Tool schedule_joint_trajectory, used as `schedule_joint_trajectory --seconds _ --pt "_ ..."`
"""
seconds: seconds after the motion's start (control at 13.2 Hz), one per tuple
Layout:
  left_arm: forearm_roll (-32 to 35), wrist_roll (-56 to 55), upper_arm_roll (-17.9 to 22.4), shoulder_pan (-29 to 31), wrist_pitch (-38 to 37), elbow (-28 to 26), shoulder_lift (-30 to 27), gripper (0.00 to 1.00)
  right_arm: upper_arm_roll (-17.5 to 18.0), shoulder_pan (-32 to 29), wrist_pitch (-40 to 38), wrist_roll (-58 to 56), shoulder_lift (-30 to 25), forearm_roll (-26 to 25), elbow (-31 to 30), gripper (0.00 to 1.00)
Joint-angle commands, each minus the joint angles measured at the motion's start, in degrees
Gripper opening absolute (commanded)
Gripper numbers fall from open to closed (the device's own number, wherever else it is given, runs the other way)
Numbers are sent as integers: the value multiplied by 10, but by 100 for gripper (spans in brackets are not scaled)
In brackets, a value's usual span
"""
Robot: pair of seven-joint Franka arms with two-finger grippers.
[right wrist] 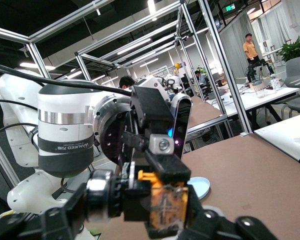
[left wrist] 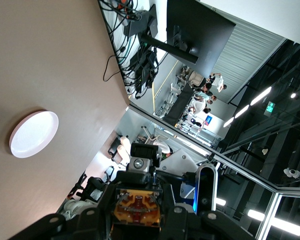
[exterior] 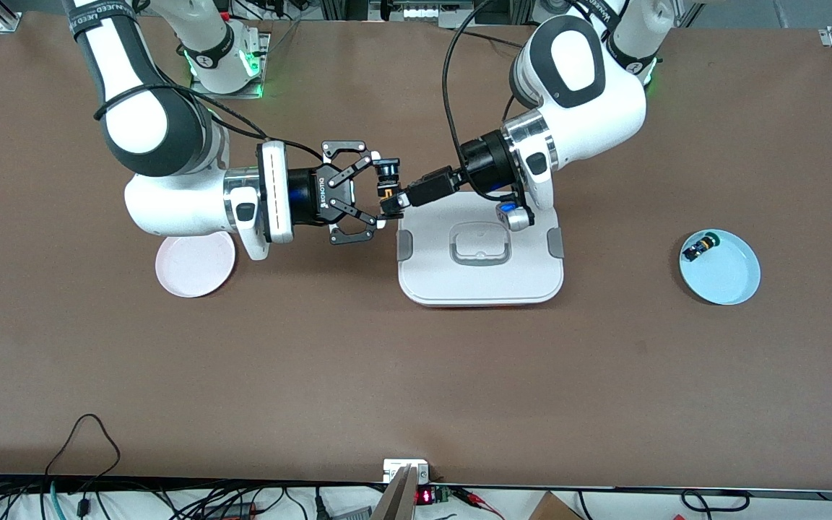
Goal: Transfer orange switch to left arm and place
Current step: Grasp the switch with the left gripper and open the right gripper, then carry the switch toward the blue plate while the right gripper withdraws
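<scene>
The orange switch [exterior: 387,182] is held up in the air between the two grippers, over the table just off the white box's [exterior: 481,278] corner toward the right arm's end. My left gripper [exterior: 394,204] is shut on the switch's tan-orange base block [left wrist: 136,210]. My right gripper [exterior: 380,191] is open, with its fingers spread on either side of the switch and not touching it. In the right wrist view the switch [right wrist: 165,202] fills the space between the spread fingers, and the left gripper [right wrist: 157,145] clamps it.
The box lies at the table's middle under the left arm's wrist. A pink plate [exterior: 194,266] lies toward the right arm's end. A light blue plate [exterior: 730,278] toward the left arm's end holds a small blue-and-black switch [exterior: 698,248].
</scene>
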Motion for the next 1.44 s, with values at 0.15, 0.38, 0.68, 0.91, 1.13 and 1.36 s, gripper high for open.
schedule_joint_trajectory --seconds 0.15,0.38,0.68,0.91,1.13,1.36 --pt "23 17 33 11 -53 8 0 0 -6 6 0 18 -14 13 -10 100" --pt "32 17 47 44 -113 -23 -15 0 -6 3 -1 18 -14 12 -11 100" --pt "147 16 47 95 -174 -69 -40 0 -6 -13 -7 23 -14 11 -14 100" --pt "299 16 91 124 -260 -89 -58 0 -8 -41 -41 42 -20 -4 -31 100" --pt "478 15 130 162 -356 -88 -72 0 -27 -78 -109 104 -36 -74 -41 100" --pt "643 17 166 194 -433 -88 -86 0 -90 -81 -171 200 -56 -203 -40 100"
